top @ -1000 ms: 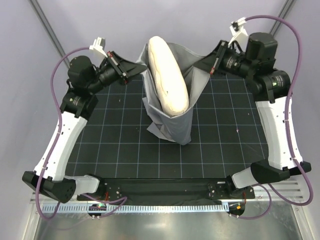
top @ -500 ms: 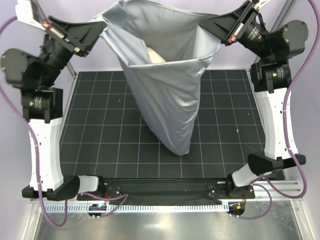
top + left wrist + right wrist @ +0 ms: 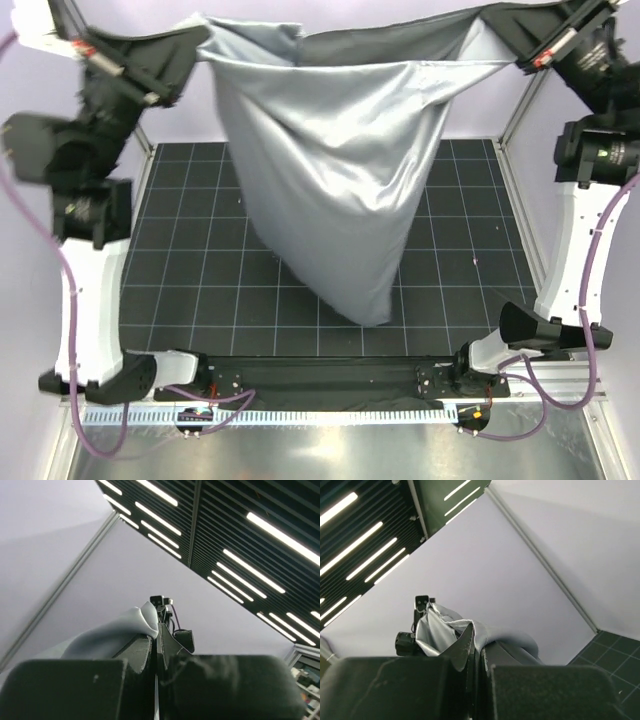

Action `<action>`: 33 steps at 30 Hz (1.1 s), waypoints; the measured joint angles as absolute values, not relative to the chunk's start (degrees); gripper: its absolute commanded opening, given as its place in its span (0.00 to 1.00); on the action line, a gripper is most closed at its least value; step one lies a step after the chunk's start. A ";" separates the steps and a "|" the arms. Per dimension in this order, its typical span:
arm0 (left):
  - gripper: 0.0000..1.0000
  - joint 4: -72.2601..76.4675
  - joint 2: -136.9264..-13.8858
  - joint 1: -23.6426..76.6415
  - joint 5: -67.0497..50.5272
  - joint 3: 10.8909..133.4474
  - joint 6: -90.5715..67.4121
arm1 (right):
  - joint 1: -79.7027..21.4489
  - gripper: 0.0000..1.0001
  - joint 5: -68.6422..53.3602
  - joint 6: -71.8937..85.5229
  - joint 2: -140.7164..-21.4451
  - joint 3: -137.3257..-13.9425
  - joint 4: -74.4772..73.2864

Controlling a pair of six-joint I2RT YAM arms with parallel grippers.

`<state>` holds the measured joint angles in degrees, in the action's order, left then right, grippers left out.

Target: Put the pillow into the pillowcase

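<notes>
The blue-grey pillowcase (image 3: 340, 170) hangs like a sack between both raised arms, its mouth stretched wide at the top and its bottom corner just above the mat. The pillow is hidden inside it; none of it shows. My left gripper (image 3: 195, 45) is shut on the pillowcase's upper left corner (image 3: 127, 630). My right gripper (image 3: 490, 20) is shut on its upper right corner (image 3: 485, 632). Both wrist views point up at the wall and ceiling, with fabric bunched over the closed jaws.
The black gridded mat (image 3: 200, 250) lies beneath the hanging sack. Metal frame posts (image 3: 520, 110) stand at the back corners. A rail (image 3: 320, 410) runs along the near edge by the arm bases.
Both arms lifted the pillowcase higher and pulled its mouth wider apart. The pillow, standing out of the sack a second ago, has sunk inside and is out of sight.
</notes>
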<state>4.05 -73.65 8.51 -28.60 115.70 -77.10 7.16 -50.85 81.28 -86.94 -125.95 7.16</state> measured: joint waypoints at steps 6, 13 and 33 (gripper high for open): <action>0.00 3.66 -84.14 21.08 -24.36 114.96 -74.56 | 20.01 0.04 -53.71 87.92 -88.84 -128.14 9.98; 0.00 2.39 -104.81 30.22 -26.55 129.84 -77.28 | 22.22 0.04 -55.24 87.81 -94.83 -140.75 7.55; 0.11 -0.60 -80.42 9.65 -33.50 56.03 -57.80 | -27.75 0.04 -28.80 38.19 -71.57 -73.56 -13.30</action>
<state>-0.60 -80.42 9.65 -33.50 56.03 -57.80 -27.75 -28.80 38.20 -71.57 -73.56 -13.30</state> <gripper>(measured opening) 0.134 0.056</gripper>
